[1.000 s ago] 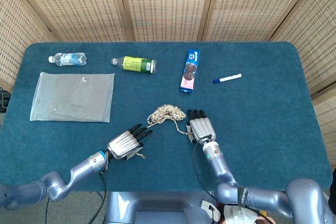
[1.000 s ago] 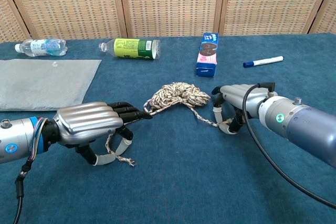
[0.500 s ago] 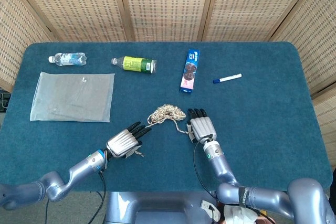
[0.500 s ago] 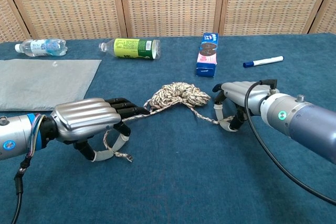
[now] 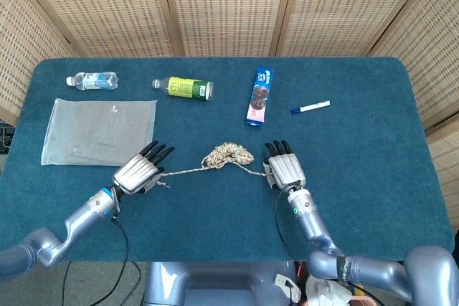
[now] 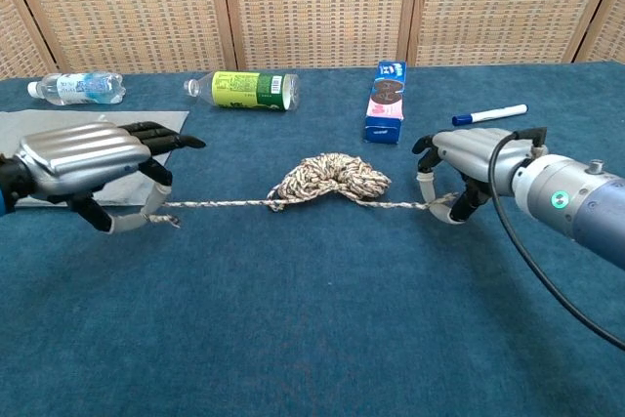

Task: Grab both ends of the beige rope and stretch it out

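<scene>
The beige rope (image 5: 226, 154) (image 6: 327, 177) lies mid-table with a tangled bundle at its middle and a straight strand running out to each side. My left hand (image 5: 138, 172) (image 6: 86, 163) grips the left end, which pokes out below the fingers. On the other side, my right hand (image 5: 285, 167) (image 6: 464, 165) holds the right end near the table surface. Both strands look nearly taut just above the blue table (image 5: 373, 141).
A clear plastic sheet (image 5: 100, 132) lies at the left, close to my left hand. Along the back are a small water bottle (image 5: 92, 80), a green-label bottle (image 5: 184, 88), a blue snack pack (image 5: 259, 97) and a marker (image 5: 310, 107).
My left hand has pulled far to the left with its rope end, and my right hand has shifted a little right. The strands have straightened and the bundle has stayed about the same size.
</scene>
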Controlling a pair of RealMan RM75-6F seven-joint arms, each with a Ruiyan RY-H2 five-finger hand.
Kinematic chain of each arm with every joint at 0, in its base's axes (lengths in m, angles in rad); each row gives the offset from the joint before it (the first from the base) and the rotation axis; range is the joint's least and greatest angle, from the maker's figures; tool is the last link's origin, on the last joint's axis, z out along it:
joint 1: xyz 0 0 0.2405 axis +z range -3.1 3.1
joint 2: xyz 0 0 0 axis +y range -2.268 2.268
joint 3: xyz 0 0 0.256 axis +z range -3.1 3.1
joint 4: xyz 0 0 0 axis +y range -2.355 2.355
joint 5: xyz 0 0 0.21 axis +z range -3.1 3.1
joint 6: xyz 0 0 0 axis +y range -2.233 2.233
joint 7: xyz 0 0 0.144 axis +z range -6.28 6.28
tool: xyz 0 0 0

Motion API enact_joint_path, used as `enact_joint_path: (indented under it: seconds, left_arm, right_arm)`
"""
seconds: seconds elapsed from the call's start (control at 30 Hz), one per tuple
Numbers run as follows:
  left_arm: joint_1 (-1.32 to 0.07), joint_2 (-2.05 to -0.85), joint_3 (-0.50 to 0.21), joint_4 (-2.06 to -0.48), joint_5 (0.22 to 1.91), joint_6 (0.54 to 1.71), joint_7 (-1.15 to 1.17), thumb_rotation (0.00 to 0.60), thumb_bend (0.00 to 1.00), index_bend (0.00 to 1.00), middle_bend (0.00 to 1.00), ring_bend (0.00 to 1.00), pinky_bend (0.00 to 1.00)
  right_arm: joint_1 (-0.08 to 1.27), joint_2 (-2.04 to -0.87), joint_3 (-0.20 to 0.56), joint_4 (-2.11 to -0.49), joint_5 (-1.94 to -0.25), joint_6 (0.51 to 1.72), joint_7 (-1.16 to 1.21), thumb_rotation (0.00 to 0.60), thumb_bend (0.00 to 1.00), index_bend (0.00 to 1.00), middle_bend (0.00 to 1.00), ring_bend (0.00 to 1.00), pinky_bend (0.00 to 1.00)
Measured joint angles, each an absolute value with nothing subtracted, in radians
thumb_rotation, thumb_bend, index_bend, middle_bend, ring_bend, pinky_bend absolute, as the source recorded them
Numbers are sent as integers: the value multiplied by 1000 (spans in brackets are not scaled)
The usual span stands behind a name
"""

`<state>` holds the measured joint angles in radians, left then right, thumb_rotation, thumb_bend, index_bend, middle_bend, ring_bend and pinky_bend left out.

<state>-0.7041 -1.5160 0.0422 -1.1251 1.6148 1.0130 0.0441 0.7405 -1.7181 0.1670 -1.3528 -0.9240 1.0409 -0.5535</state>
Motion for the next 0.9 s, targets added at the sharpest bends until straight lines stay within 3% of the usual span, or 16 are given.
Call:
enact_joint_path:
  seconds: [0.5, 0.9]
  left_arm:
    - [-653, -1462, 6, -876, 1550, 1063, -165, 600, 480, 793, 0, 0, 0]
    - [-621, -1474, 23, -707, 1544, 1050, -244, 600, 484, 793, 0, 0, 0]
  right_arm:
    - [690, -1572, 133, -1308, -1020, 1089, -560, 600, 434, 735, 95, 0, 0]
    - [614, -1447, 106, -1300, -1034, 1065, -477, 600, 434, 735, 95, 0, 0]
